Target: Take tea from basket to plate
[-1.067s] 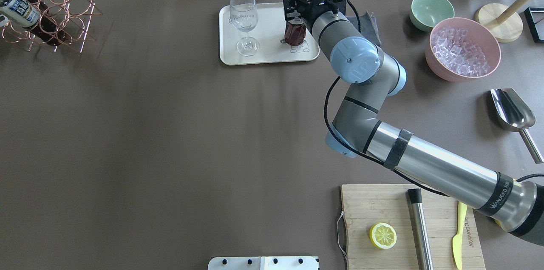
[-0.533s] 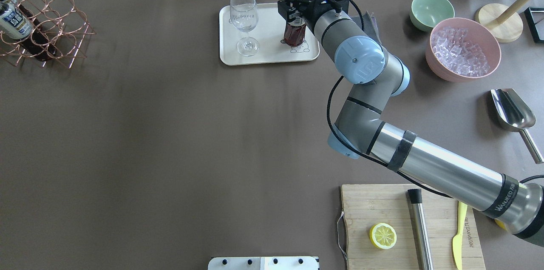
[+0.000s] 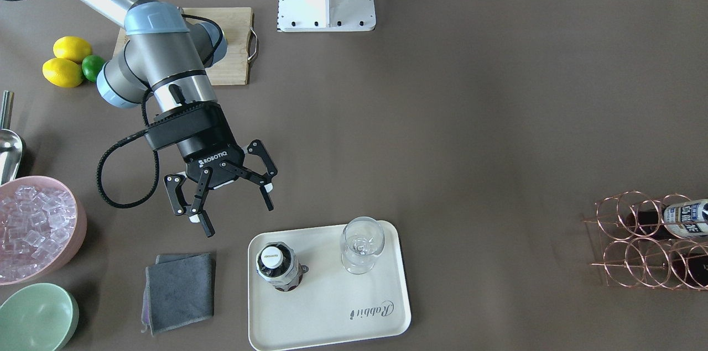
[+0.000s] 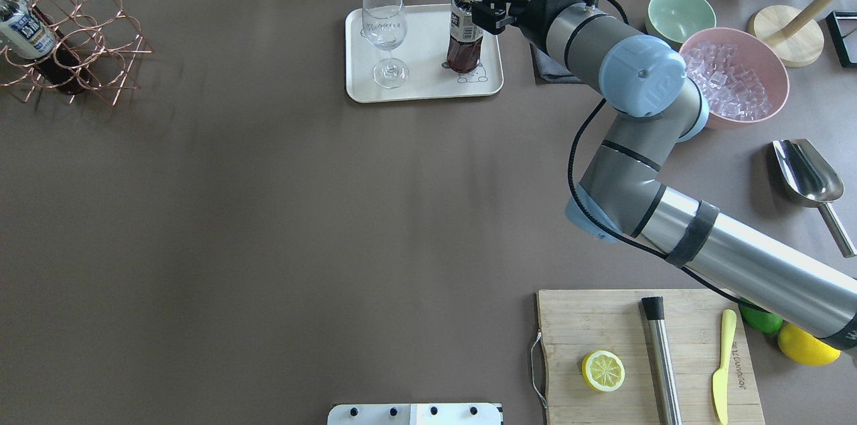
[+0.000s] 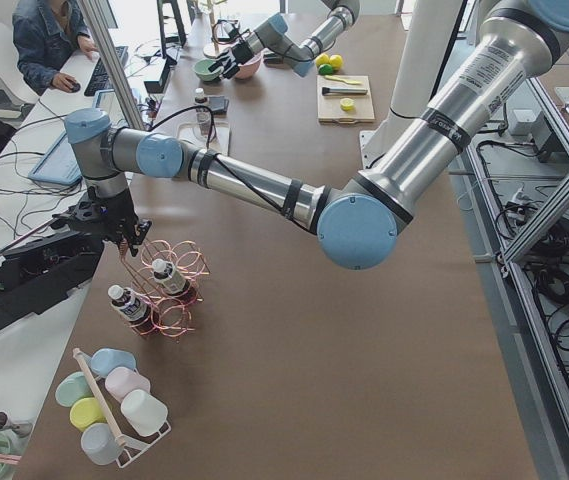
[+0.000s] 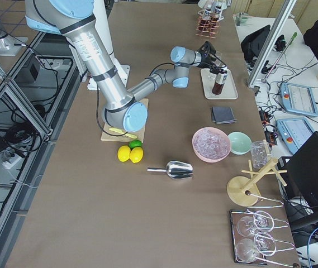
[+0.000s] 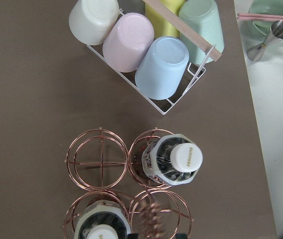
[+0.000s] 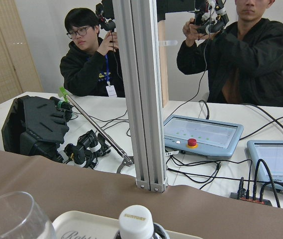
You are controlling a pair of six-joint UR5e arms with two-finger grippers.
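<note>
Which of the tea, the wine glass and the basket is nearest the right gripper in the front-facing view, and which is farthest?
From the open right gripper:
1. the tea, on the plate's end closest to it.
2. the wine glass, on the plate's other end.
3. the basket, at the view's right edge.

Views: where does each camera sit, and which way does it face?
Front-facing: across the table, looking down at the plate; right claw, open.
Overhead: behind the robot, looking down; right arm.
Left: table's end, near the basket; left arm.
Right: opposite end; right arm.
Left wrist: straight down into the basket.
Right wrist: level, over the tea's cap, toward operators.
Front-facing and overhead share the tea on the plate.
</note>
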